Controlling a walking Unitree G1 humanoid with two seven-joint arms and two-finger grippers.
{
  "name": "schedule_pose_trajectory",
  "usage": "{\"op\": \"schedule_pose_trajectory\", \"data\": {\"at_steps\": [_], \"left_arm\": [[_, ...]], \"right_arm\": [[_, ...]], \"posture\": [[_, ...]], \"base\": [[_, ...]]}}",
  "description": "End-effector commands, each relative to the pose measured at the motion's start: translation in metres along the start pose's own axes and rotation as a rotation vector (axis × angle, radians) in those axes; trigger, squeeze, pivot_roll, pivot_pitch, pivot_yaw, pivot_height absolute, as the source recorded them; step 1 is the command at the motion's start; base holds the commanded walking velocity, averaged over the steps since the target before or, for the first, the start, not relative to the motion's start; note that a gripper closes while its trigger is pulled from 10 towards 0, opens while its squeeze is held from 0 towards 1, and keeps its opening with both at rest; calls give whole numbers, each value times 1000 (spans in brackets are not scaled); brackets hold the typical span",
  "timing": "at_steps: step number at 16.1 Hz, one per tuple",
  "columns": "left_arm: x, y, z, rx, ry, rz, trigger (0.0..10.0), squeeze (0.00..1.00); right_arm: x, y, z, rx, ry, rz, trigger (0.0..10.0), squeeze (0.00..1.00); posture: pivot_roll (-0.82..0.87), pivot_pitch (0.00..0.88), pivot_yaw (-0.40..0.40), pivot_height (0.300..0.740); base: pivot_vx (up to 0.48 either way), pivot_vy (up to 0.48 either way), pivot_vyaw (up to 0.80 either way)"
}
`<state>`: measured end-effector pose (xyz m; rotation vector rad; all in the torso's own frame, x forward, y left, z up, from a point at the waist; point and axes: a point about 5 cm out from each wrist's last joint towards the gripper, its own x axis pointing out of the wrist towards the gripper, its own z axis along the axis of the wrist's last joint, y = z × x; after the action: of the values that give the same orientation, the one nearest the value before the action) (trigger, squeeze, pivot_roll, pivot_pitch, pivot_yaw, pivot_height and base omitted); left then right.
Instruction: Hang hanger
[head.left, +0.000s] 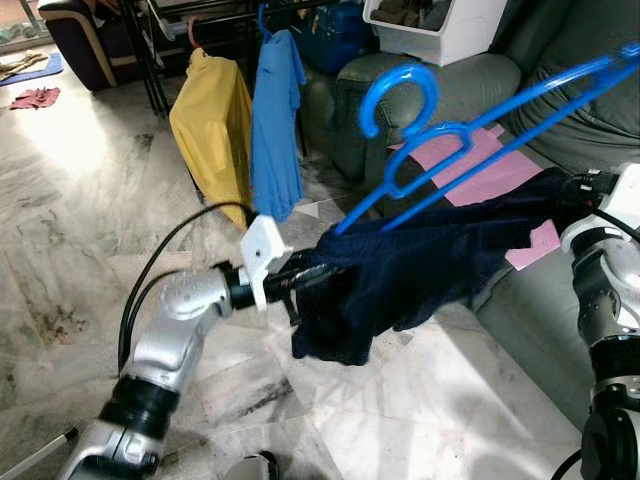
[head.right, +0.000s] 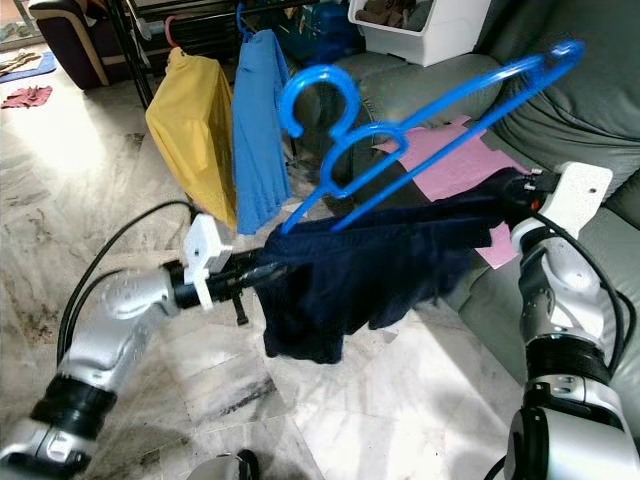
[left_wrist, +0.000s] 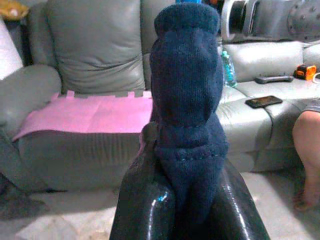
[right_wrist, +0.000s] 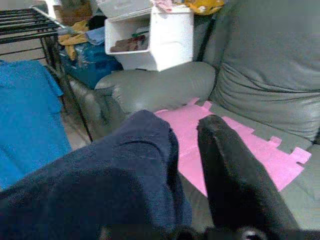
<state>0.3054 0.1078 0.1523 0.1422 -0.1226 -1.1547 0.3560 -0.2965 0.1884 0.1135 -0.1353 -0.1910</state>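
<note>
Blue hanger (head.right: 400, 140) slants across dark garment (head.right: 380, 265), hook toward rack (head.right: 190, 15) ahead-left. Left hand (left_wrist: 192, 200) pinches garment; right hand (right_wrist: 200, 150) spread inside cloth.

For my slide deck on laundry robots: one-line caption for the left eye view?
Both grippers stretch a dark navy garment beneath a blue hanger, with yellow shirt and blue shirt already hung behind.

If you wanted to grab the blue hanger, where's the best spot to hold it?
Probably the neck just under the hook of the blue hanger, coming from above. The hook sticks up free there, while the lower bar lies against the dark navy garment stretched between the left gripper and right gripper.
</note>
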Motion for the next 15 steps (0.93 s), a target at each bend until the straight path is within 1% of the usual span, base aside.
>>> {"op": "schedule_pose_trajectory", "data": {"at_steps": [1, 2, 3, 4, 6, 8, 9, 10, 11, 12, 14, 15], "left_arm": [[-19, 4, -2, 0, -21, 77, 0, 0], [-22, -1, -9, -18, -8, 84, 0, 0], [-27, -9, -21, -43, 21, 96, 0, 0], [-29, -13, -28, -55, 39, 111, 0, 0], [-35, -28, -44, -100, 69, 156, 0, 0], [-39, -32, -49, -94, 98, 169, 0, 0], [-45, -31, -53, -97, 112, 183, 0, 0], [-47, -30, -54, -92, 118, 187, 0, 0], [-54, -28, -58, -88, 144, 196, 0, 0], [-56, -27, -58, -76, 151, 190, 0, 0], [-57, -29, -58, -79, 155, 186, 0, 0], [-57, -31, -57, -118, 133, 181, 0, 0]], "right_arm": [[2, -23, 21, 35, -58, -138, 0, 0], [4, -23, 24, 40, -62, -158, 0, 0], [7, -21, 27, 59, -68, -176, 0, 0], [7, -17, 28, 68, -68, -160, 0, 0], [6, 0, 23, 16, -59, -74, 0, 0], [5, 6, 19, -24, -55, -47, 0, 0], [5, 8, 19, -30, -55, -47, 0, 0], [6, 8, 19, -39, -56, -49, 0, 0], [7, 8, 21, -48, -62, -56, 0, 0], [8, 7, 23, -60, -69, -57, 0, 0], [10, 6, 28, -80, -89, -66, 0, 0], [13, 3, 34, -69, -113, -82, 0, 0]], "posture": [[-11, 101, -28, 740], [-10, 101, -28, 740], [-11, 100, -28, 740], [-12, 99, -29, 740], [-18, 98, -32, 740], [-17, 99, -35, 740], [-15, 99, -39, 740], [-15, 99, -39, 740], [-14, 100, -38, 740], [-14, 100, -38, 740], [-14, 99, -36, 740], [-14, 99, -31, 740]], "base": [[0, 0, 0], [0, 0, 0], [0, 0, 0], [0, 0, 0], [0, 0, 0], [0, 0, 0], [0, 0, 0], [0, 0, 0], [0, 0, 0], [0, 0, 0], [0, 0, 0], [0, 0, 0]]}}
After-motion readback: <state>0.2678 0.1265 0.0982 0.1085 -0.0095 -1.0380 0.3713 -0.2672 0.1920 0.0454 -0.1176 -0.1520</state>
